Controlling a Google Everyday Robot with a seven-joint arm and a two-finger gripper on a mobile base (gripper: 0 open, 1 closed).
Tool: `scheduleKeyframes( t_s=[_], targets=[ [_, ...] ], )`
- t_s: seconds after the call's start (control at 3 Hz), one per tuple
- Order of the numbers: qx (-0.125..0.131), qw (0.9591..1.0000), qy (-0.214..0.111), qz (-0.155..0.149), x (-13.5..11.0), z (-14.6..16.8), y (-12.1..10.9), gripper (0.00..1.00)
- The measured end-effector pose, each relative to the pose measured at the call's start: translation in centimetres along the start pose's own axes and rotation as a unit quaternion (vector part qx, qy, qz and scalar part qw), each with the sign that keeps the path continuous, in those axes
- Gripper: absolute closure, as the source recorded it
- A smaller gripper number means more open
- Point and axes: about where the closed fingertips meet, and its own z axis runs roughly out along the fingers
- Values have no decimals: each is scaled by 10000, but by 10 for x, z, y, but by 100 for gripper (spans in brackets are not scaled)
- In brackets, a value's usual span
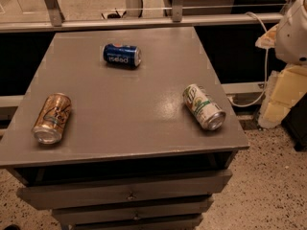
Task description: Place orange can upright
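The orange can [52, 118] lies on its side near the front left corner of the grey table top [124, 104]. Its body is coppery gold with pale swirls, and its silver end faces the front edge. My gripper is in view. Its cream fingers and a white rounded part of my arm [293, 30] show at the upper right edge, well to the right of the table and far from the can.
A blue Pepsi can [122, 55] lies on its side at the back middle. A green-and-white can [204, 107] lies on its side at the front right. Drawers [129, 193] sit below the top. My cream gripper fingers and a cable [261, 56] are to the right.
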Motion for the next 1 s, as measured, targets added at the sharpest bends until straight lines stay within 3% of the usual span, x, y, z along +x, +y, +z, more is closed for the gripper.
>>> scheduleKeyframes(
  t_s=[0.33,0.67,1.0],
  targets=[
    [0,10000,0,0,0,0,0,0],
    [146,9957,-423,-812,-51,1,-16,0],
    [450,9624,-1166,-2413,-144,-6,-36,0]
  ],
)
